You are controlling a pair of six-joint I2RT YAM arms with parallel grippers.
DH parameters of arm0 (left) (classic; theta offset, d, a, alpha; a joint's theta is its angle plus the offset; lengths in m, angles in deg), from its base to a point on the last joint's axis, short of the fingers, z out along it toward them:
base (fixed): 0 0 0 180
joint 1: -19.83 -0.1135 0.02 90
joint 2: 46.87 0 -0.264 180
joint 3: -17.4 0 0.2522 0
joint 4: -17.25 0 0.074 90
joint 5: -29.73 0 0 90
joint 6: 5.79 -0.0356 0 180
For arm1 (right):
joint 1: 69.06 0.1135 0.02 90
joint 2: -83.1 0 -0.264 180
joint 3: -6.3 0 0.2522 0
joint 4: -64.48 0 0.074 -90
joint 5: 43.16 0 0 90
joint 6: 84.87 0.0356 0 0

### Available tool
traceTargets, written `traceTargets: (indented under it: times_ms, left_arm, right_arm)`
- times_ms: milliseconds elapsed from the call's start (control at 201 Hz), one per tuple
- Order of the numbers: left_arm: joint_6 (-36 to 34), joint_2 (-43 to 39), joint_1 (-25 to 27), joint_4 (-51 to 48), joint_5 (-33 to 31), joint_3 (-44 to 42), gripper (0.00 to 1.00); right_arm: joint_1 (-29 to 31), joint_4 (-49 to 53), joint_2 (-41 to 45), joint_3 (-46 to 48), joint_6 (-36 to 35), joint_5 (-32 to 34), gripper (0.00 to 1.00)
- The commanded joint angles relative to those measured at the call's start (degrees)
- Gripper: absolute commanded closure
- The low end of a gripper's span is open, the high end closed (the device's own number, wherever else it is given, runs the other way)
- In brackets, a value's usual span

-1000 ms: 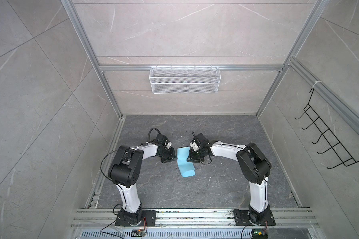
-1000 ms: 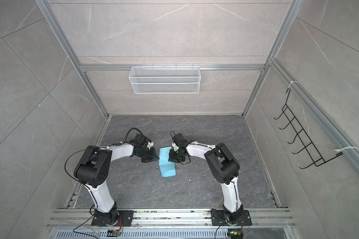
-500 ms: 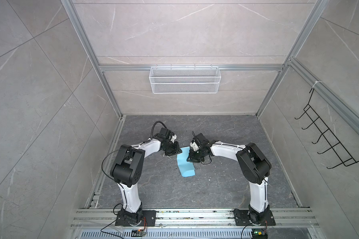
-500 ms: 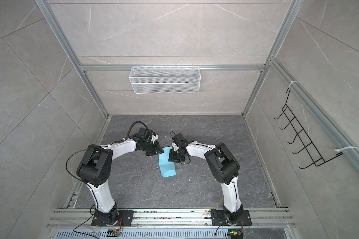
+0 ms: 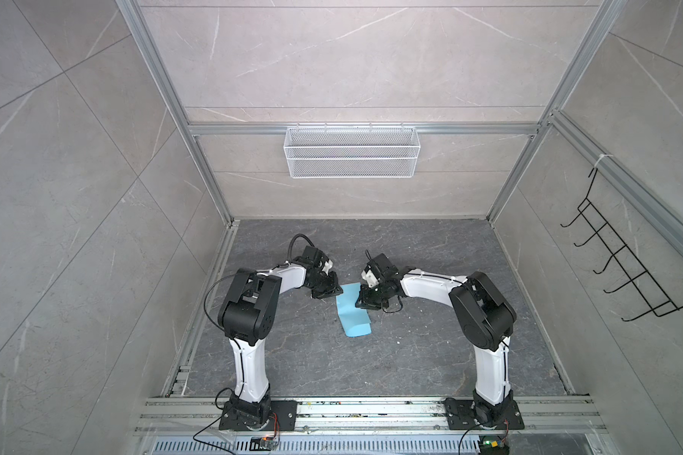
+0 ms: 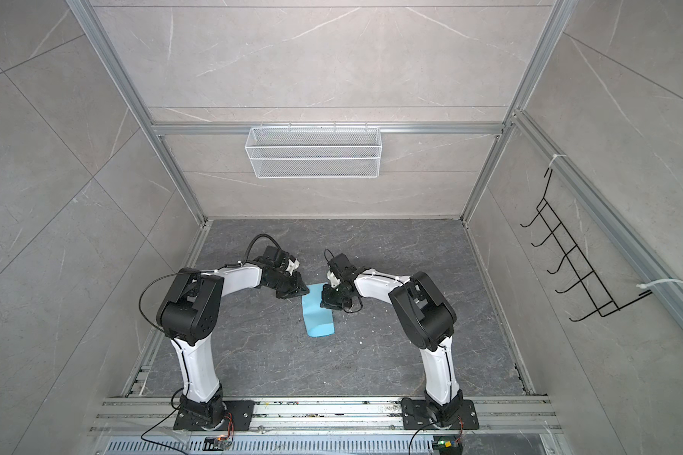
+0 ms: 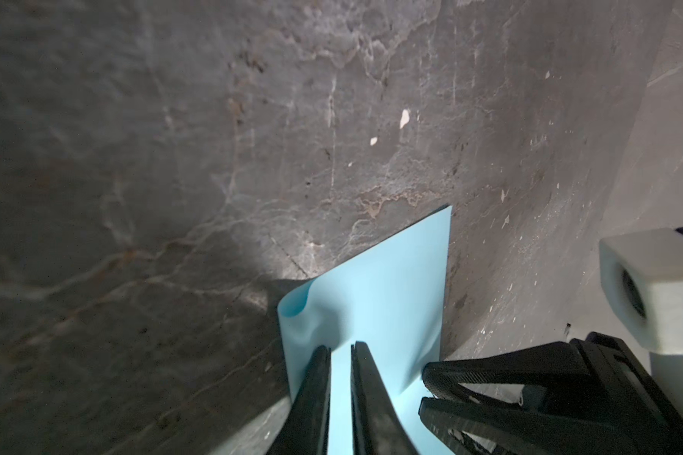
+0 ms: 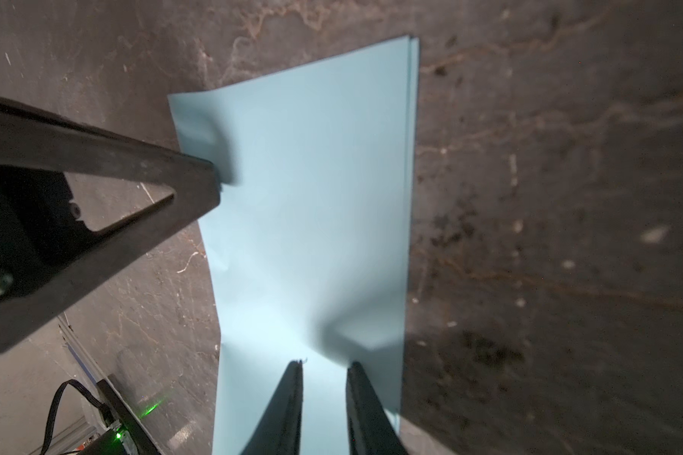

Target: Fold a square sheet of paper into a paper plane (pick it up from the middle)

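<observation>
- The square sheet of paper (image 5: 353, 317) lies doubled over, a light-blue strip on the dark tabletop (image 5: 430, 354) between the two arms.
- Two layers show at one corner, and one long side curls loose, seemingly uncreased.
- At its rumpled edge sits the left gripper (image 7: 340, 346), fingers narrowly parted, tips on the paper.
- Over the other side hangs the right gripper (image 8: 324, 364), fingers slightly wider apart.
</observation>
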Motion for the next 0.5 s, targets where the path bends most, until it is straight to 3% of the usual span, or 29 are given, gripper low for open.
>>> traceTargets:
  times_ms: [0, 294, 493]
  left_arm:
    - [-2.7, -0.3, -1.9, 1.1, 0.1, -3.2, 0.82]
    - [-3.8, -6.9, -4.3, 3.5, 1.3, -7.9, 0.81]
    - [3.1, -13.4, -1.3, 5.1, 2.2, -10.1, 0.81]
  right_arm:
    - [-0.7, 9.5, -4.9, 4.1, -0.6, 9.7, 0.75]
    - [-0.7, 9.3, -4.8, 4.5, -0.5, 9.7, 0.75]
    - [-0.7, 9.2, -4.7, 4.4, -0.5, 9.8, 0.75]
